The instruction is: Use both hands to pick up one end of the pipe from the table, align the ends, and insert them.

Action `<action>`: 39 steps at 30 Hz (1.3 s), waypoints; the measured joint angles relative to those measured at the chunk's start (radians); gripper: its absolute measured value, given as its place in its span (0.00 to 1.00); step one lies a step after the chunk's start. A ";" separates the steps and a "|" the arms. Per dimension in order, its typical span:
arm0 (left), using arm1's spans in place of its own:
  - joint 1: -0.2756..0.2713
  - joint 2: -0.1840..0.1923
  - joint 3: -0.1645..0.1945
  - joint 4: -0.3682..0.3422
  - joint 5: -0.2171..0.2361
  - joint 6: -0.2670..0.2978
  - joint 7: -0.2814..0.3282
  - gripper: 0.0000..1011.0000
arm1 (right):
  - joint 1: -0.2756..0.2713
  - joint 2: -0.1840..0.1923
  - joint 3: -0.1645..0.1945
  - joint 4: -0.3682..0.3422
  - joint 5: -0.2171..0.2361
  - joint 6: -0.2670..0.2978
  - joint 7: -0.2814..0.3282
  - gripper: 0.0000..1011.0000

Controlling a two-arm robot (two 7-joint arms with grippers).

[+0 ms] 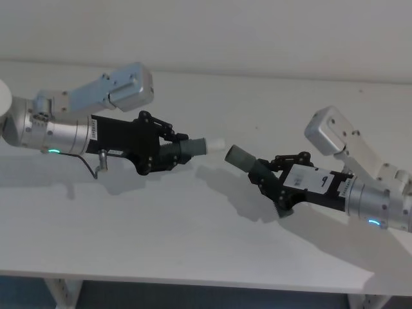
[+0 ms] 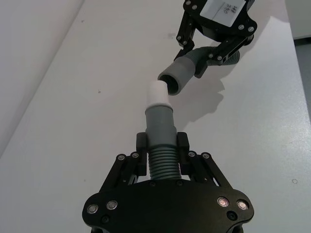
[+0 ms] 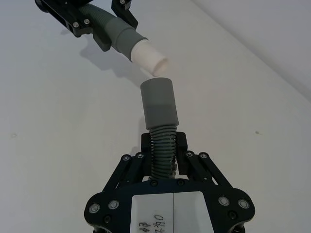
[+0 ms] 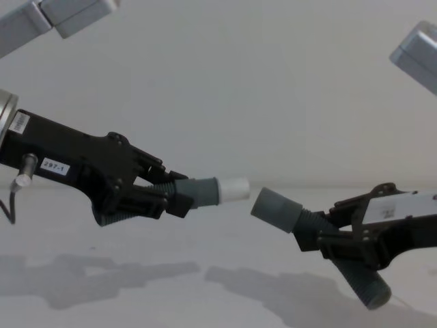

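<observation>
Black plastic fingers of my left gripper are clamped on the ribbed middle of the plug piece, and its white plug tip points out toward my other arm. My right gripper is likewise closed around the ribbed section of the socket piece, whose smooth grey socket collar faces back at the plug. Both pieces are lifted off the white table, with their shadows lying on the surface beneath them. In the head view a small gap separates tip and collar; in the left wrist view the tip sits just at the rim of the collar's open mouth, but not inside it. The two axes do not line up: in the chest view the plug runs nearly level while the collar tilts upward toward it from lower down, and the socket piece's free end hangs below my right gripper. So I judge the pickup done and the alignment only partway there. What remains is to square the collar to the tip, bring them level, then push the plug into the socket.
</observation>
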 joint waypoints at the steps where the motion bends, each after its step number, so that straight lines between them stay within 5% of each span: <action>1: 0.000 -0.001 0.000 0.001 -0.002 -0.001 0.001 0.35 | 0.002 -0.003 -0.001 0.003 -0.002 0.000 -0.002 0.27; 39: -0.012 -0.022 0.018 0.044 -0.012 0.012 0.008 0.35 | 0.016 -0.003 -0.004 0.011 -0.007 -0.013 0.006 0.27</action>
